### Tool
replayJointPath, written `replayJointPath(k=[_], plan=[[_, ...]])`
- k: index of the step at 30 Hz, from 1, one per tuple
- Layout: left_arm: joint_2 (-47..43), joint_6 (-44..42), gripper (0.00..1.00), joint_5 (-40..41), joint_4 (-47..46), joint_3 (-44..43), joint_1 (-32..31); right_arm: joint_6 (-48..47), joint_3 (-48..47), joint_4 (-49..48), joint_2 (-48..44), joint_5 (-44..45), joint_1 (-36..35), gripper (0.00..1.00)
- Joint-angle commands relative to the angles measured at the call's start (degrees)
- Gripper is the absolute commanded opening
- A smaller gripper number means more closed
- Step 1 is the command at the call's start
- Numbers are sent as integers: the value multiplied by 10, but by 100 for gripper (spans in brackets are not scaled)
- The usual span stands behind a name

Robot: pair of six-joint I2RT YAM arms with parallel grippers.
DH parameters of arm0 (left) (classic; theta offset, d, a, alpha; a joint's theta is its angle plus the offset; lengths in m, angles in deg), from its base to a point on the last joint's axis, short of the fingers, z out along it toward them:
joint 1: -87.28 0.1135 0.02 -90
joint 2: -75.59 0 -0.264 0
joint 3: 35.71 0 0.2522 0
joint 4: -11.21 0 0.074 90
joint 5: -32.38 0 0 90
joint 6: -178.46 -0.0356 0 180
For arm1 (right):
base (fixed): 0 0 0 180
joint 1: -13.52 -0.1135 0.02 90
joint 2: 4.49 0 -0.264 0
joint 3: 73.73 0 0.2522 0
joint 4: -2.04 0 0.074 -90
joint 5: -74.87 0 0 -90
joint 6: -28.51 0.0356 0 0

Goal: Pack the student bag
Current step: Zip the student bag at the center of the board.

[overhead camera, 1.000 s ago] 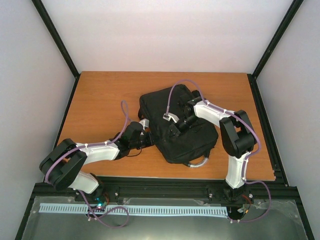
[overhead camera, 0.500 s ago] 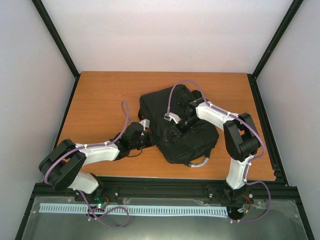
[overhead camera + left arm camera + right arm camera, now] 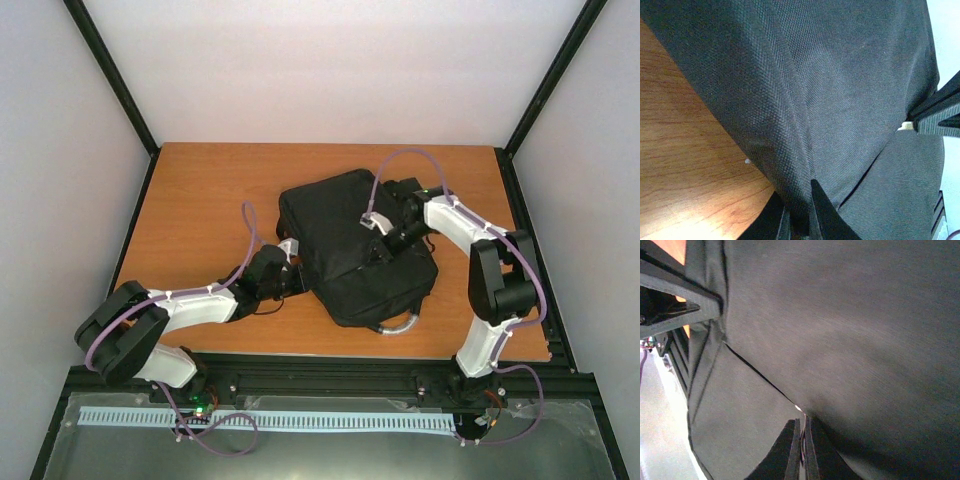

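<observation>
Left jaws clamped on a fold of fabric at the edge of the large black soft fabric backpack (image 3: 320, 222), right jaws pressed together at a zip seam on top; whether they hold a pull cannot be told. The bag lies flat on the brown wooden counter (image 3: 200, 190); limp and likely to sag, it is best gripped by seams or its grey-silver loop handle (image 3: 395, 325).

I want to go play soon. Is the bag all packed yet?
Nearly, it seems. Done: nothing loose shows on the table around the bag. In hand: the left gripper pinches the bag's edge, and the right gripper pinches a seam on top, maybe the zip. Left: finishing the closing. I cannot tell whether it is shut.
</observation>
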Motion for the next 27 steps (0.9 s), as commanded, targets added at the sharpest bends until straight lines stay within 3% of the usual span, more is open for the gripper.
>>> replayJointPath(k=[1,15,27], plan=[[-12,-23,1,12,14,4,-3,-43,2,26,-17,36,46,3],[0,-27,1,20,21,0,-2,-114,-14,54,19,65,206,3],[4,-31,1,22,26,-2,0,-142,-59,62,68,68,294,3]])
